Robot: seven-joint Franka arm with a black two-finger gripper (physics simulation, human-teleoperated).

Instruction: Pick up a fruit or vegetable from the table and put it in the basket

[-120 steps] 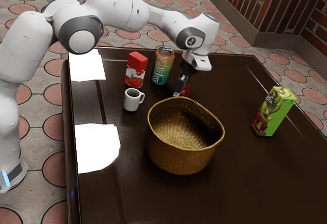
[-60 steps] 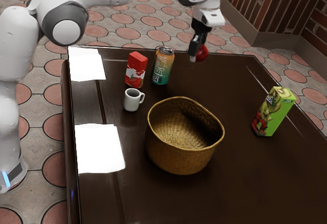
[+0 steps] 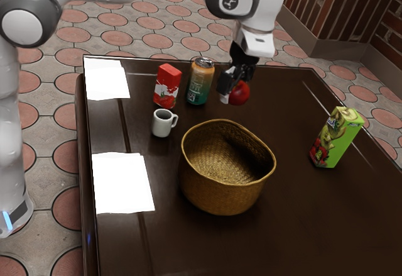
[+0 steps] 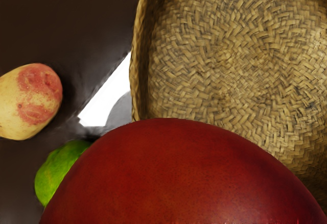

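So the gripper is pinching the red fruit, up in the air near the basket, probably not over the opening. I'd carry it high enough to clear the side, centre it, then lower before letting go, or it might bounce out. Potato and lime are outside, just ignore those imo.

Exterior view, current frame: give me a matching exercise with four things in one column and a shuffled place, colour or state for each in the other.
Things
1. Red fruit
2. Mug
3. Drink can
4. Woven basket

Descriptions
A. Orange and teal
B. On the table, open at the top
C. Held by the gripper, off the table
D. White, handle toward the exterior view's right

Pairs: 1-C, 2-D, 3-A, 4-B
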